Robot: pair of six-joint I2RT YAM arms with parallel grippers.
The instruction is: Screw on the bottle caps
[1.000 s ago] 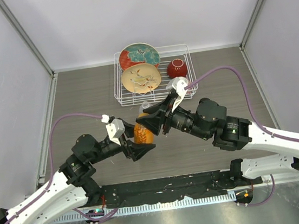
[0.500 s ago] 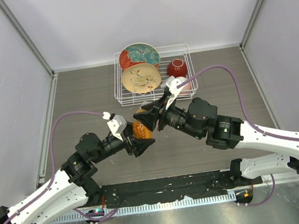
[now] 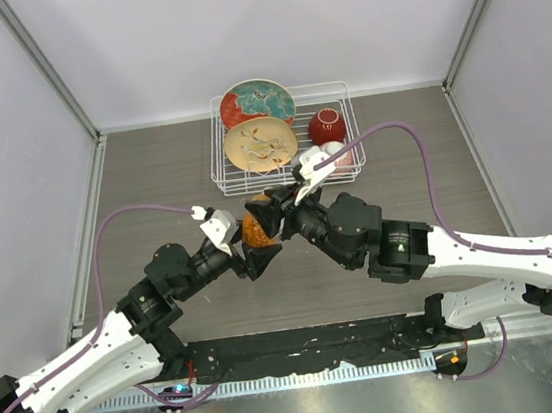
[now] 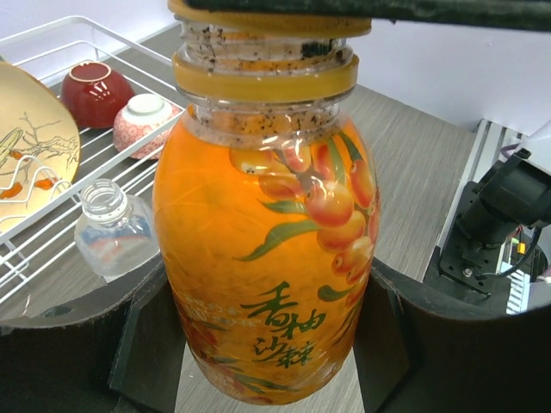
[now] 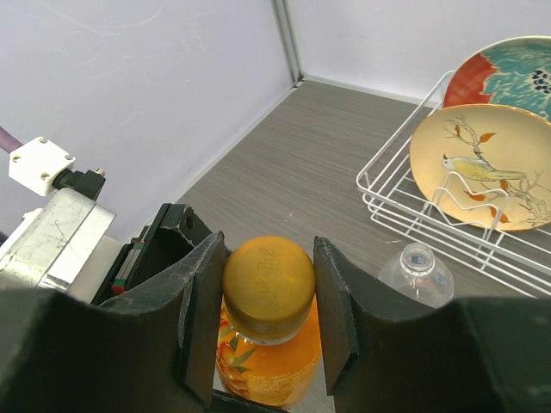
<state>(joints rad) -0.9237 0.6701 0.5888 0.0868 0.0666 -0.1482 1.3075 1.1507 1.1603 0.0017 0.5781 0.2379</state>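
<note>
Berry-and-leaf print on the orange bottle (image 4: pixel 267 258), orange cap (image 5: pixel 268 286), white wire rack (image 5: pixel 389 224), red bowl (image 4: pixel 95 90), bird-painted cream plate (image 5: pixel 482 163).

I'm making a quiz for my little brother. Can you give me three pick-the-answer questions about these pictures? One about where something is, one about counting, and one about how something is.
1. Where is the orange cap?
A) inside a bowl
B) on top of the orange bottle, pinched by the right gripper
C) hidden out of sight

2. How many plates sit in the wire rack?
A) one
B) four
C) two

3. The clear bottle is:
A) open, with no cap on it
B) closed with a white cap
C) crushed flat

Answers:
1 B: the right wrist view shows the gripper pinching the cap from both sides on the bottle's neck.
2 C: there is one red-and-teal plate and one cream plate with a bird.
3 A: its round mouth shows bare.
</note>
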